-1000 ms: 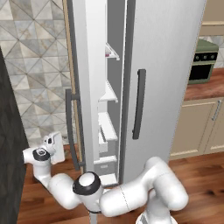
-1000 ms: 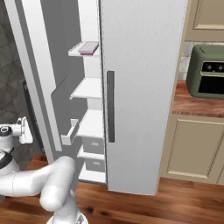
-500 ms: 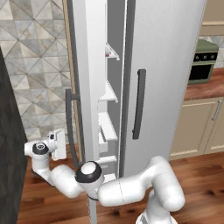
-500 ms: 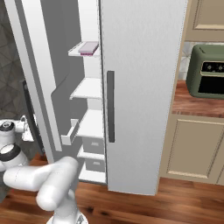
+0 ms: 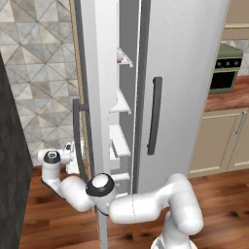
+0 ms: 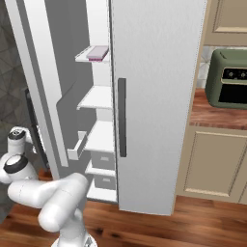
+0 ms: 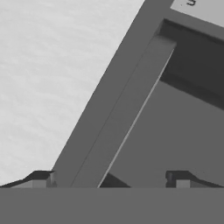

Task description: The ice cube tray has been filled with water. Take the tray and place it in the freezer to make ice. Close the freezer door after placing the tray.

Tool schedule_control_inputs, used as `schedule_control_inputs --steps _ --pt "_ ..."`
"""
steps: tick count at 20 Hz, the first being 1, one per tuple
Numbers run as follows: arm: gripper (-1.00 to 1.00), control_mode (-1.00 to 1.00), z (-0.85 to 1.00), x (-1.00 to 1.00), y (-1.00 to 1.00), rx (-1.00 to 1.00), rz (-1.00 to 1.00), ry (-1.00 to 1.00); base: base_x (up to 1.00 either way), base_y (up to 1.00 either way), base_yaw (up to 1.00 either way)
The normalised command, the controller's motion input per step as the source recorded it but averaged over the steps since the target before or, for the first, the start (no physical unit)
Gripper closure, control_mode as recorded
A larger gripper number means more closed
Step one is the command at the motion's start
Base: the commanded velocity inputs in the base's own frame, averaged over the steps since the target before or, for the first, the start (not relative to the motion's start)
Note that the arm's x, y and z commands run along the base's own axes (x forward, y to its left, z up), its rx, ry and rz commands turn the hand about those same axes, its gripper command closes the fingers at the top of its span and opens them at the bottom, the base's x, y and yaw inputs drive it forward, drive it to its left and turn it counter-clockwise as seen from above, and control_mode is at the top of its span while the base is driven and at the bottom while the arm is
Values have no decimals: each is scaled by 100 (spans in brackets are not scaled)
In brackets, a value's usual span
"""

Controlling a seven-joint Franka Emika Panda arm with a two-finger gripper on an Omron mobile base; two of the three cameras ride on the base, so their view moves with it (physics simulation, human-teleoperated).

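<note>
The freezer stands open, its white shelves showing. The ice cube tray, pale with a purple edge, lies on the upper shelf; it is also seen as a sliver from the left. The freezer door is swung out, with its dark bar handle on the outer face. My gripper is low at the outer side of the door and is open. In the hand view the handle runs diagonally between my gripper's two fingertips, which do not touch it.
The right fridge door is shut, with its own dark handle. A green toaster oven sits on a wooden counter over beige cabinets. A tiled wall and a dark panel close in the left.
My hand has moved right and slightly up, closer to the freezer door's handle. The gripper stays open, and the tray and door have not moved.
</note>
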Motion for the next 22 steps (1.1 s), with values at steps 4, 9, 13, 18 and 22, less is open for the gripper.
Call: schedule_control_inputs --steps 4,9,13,18,22 --pt "-100 -100 -13 -35 -100 0 -6 0 0 0 0" --pt "-100 -100 -7 -16 -100 0 -2 -4 0 0 0" --pt "-100 -100 -1 -1 -99 0 4 -8 0 0 0" --pt "-100 -100 -2 1 -96 0 21 -9 0 0 0" --pt "-100 -100 -4 26 -92 2 37 -10 0 0 0"
